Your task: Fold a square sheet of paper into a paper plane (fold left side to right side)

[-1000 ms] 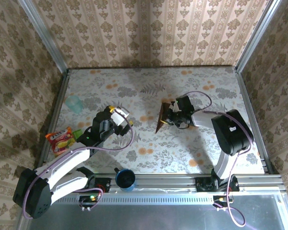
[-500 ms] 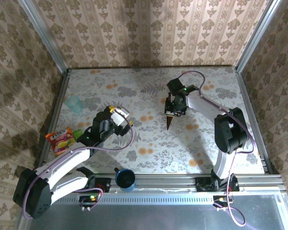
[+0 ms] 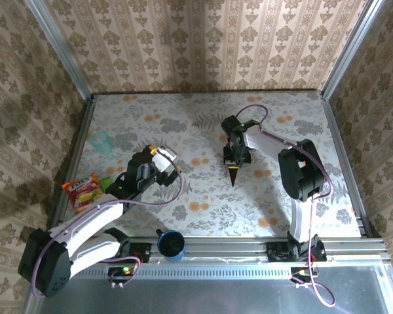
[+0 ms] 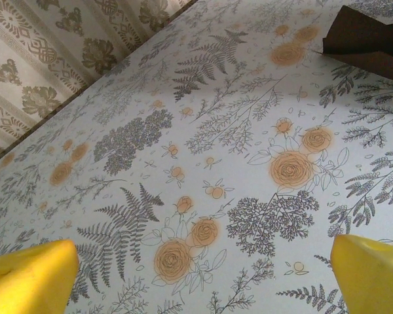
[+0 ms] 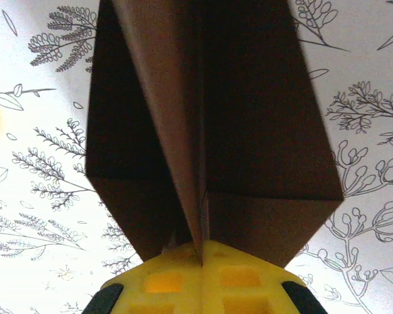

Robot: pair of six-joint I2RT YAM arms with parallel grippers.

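Observation:
The paper plane is a narrow dark reddish-brown dart, held off the table with its point toward the near edge. My right gripper is shut on its centre ridge; in the right wrist view the yellow fingertips meet on the fold and the plane's wings spread out above them. The plane's tail also shows in the left wrist view as a dark shape at the top right. My left gripper hovers over the table's left half, open, with its yellow fingertips wide apart and nothing between them.
An orange snack packet lies by the left rail. A pale green cup stands at the far left, a blue cup at the near rail between the arm bases. Metal rails and papered walls bound the flowered table.
My right gripper has turned almost on the spot, carrying the plane. The plane has turned from a tilted broad view to a narrow dart pointing toward the near edge. The left arm has not moved.

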